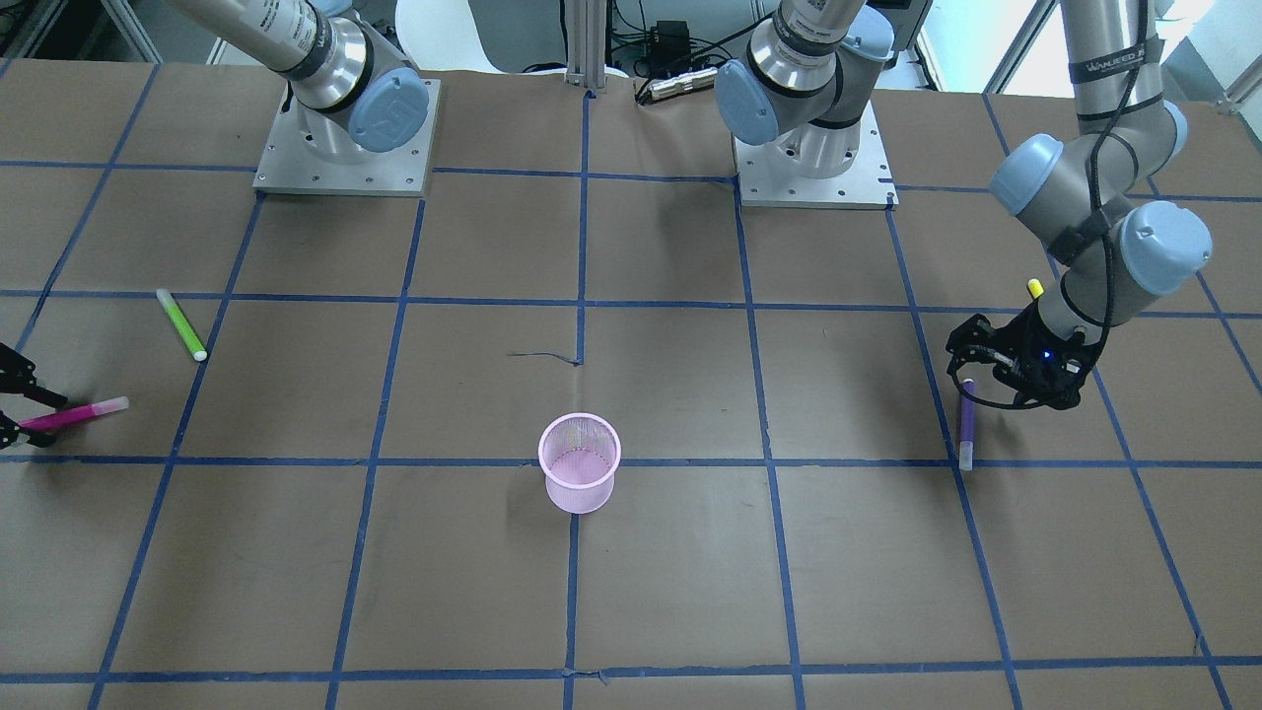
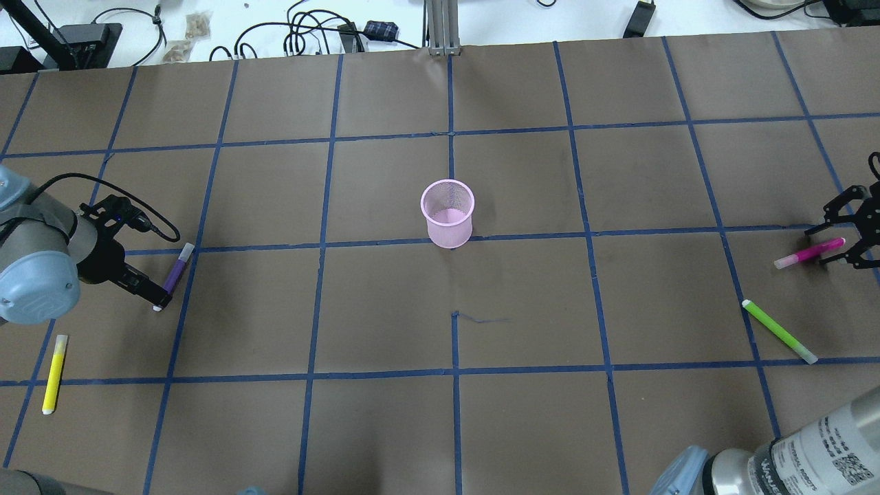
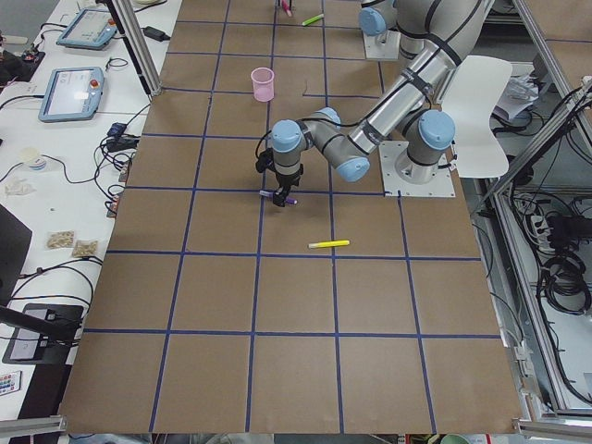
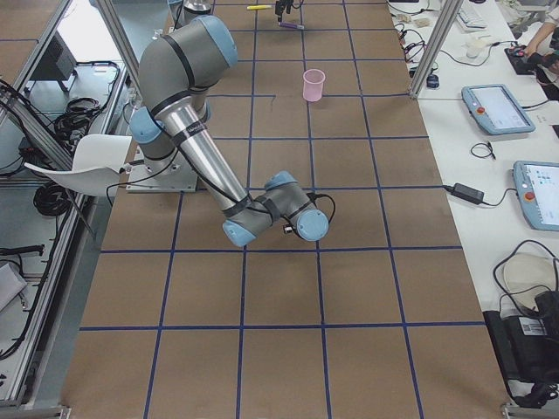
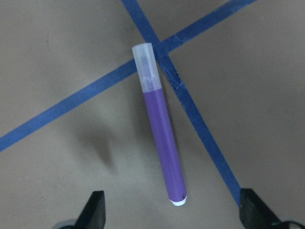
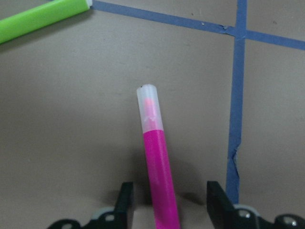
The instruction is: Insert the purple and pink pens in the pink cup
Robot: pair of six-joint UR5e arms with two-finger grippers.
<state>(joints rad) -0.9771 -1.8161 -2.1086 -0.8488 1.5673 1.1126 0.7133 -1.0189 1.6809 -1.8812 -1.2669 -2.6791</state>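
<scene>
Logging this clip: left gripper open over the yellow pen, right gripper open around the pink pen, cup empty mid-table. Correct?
Not quite: the left gripper is open over the purple pen, as the left wrist view shows; the yellow pen lies apart, untouched. The right gripper is open around the pink pen and the cup stands empty mid-table.

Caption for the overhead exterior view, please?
Open left end effector straddles the purple pen, open right end effector straddles the pink pen; empty pink cup stands mid-table.
</scene>
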